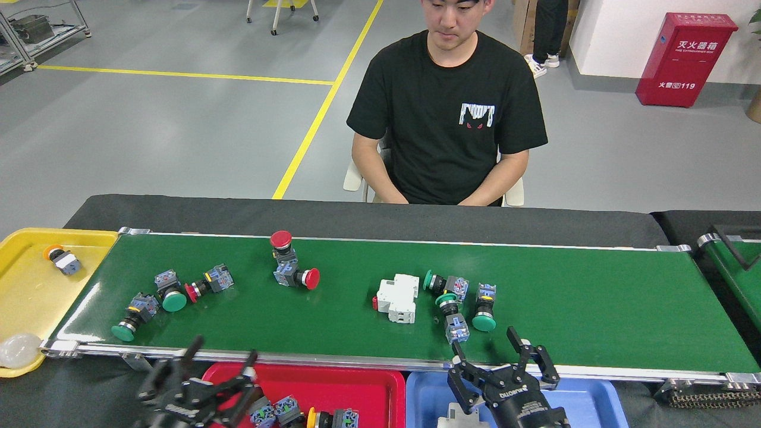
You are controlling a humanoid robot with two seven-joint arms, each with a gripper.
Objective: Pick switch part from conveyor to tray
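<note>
The conveyor (594,303) carries several switch parts. Three green push-buttons (458,300) lie clustered near its middle beside a white breaker (397,297). Two red mushroom buttons (291,267) lie further left, and two green buttons and a red one (169,291) near the left end. My right gripper (486,352) is open and empty at the belt's near rail, just in front of the green cluster. My left gripper (221,358) is open and empty over the near rail, at the left end of the red tray (362,392). The red tray holds a few push-buttons (279,411).
A blue tray (594,404) right of the red one holds a white breaker (458,418). A yellow tray (24,291) at the belt's left end holds an orange button (61,259). A person sits behind the conveyor. A second green belt (737,267) shows at far right.
</note>
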